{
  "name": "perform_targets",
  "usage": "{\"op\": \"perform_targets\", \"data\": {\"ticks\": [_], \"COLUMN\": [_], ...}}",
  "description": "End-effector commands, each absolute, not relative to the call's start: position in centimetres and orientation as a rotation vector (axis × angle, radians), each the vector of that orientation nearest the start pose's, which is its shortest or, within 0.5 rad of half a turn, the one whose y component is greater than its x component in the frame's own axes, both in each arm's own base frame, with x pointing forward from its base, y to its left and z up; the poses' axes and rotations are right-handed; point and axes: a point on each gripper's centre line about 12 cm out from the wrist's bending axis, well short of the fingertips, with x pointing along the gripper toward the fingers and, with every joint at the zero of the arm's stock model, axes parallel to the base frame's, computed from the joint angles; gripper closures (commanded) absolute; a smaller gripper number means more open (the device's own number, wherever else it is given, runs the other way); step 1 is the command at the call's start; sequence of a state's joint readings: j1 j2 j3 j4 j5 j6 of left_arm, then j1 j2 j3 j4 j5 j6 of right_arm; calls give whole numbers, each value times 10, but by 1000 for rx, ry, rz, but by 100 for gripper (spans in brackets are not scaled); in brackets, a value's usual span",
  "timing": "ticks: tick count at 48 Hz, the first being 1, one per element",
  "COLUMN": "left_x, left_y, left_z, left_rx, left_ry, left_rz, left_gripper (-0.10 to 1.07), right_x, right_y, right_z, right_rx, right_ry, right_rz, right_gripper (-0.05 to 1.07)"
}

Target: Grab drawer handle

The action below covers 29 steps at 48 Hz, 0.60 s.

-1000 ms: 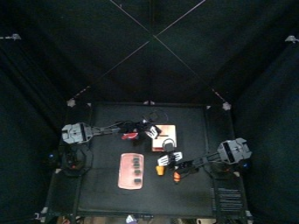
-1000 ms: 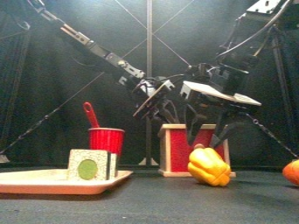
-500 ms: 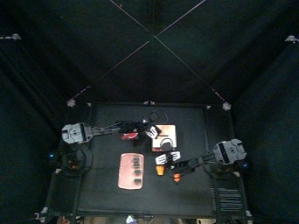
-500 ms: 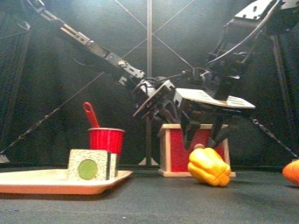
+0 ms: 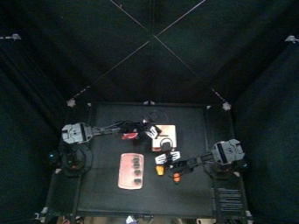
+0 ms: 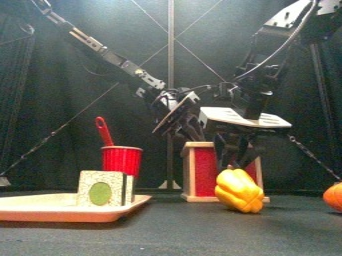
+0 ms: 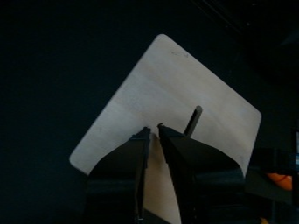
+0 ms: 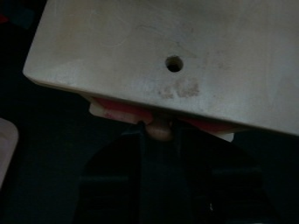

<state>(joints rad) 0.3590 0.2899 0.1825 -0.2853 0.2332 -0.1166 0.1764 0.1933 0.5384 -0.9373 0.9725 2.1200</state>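
The white drawer stands mid-table; in the front view the drawer shows a red front. My left gripper rests over the drawer's white top with its jaws part open, beside a thin dark strip. My right gripper hangs at the drawer's front. In the right wrist view the white drawer fills the frame, and a small beige handle sits under a pink edge, between my right gripper's dark, still parted jaws.
A yellow pepper lies just in front of the drawer. The pink tray lies front left with a green-and-white block on it. A red cup holds a red utensil. An orange object sits at the far right.
My right gripper's fingers have drawn much closer together and moved in towards the drawer front. The left arm and the drawer have not moved.
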Motion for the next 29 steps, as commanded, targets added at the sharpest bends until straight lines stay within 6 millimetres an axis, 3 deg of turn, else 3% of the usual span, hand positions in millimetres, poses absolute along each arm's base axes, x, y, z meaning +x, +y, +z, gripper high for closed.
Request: {"op": "perform_targets", "data": {"ticks": [1, 15, 29], "left_x": [472, 472, 472], "left_y": [171, 171, 170], "left_z": [191, 191, 190], "left_rx": [-520, -518, -518], "left_ry": [611, 611, 613], "left_rz": [415, 414, 414], "left_gripper": [36, 36, 36], "right_x": [362, 362, 362], "right_y": [-20, -20, -20], "right_z": [129, 130, 130], "right_rx": [616, 615, 612], "right_ry": [653, 653, 654], "right_rz": [-1213, -1210, -1209], "right_gripper": [46, 56, 57]}}
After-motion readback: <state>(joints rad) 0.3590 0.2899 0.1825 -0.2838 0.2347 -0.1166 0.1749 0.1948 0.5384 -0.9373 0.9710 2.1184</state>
